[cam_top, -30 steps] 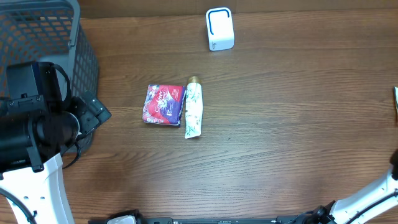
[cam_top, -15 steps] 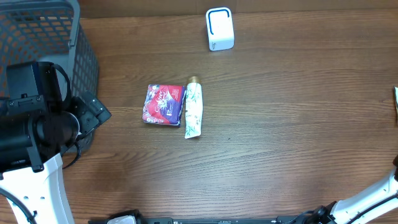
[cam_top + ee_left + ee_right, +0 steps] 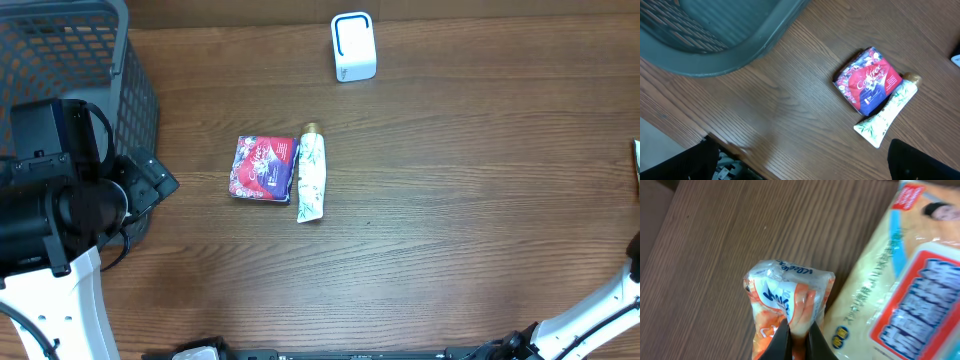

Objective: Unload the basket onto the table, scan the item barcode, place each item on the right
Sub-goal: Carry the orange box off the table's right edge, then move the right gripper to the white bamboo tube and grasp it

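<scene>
Right gripper [image 3: 796, 332] pinches the packet [image 3: 790, 292] by a thin edge, so it could slip out. Left gripper [image 3: 805, 167] is wide open

Brown wooden table [image 3: 480, 200] (evenly lit)

The table [image 3: 450, 200] is brown wood with fine matt grain. The basket [image 3: 135, 95] at 10 o'clock is grey plastic mesh. The orange packet [image 3: 790, 295] is glossy, crinkled film.

Mock shop checkout: mesh basket [image 3: 60, 60] beside the left gripper [image 3: 150, 183]; white scanner [image 3: 353, 46] and packaged goods [image 3: 263, 169] ahead of it.
</scene>
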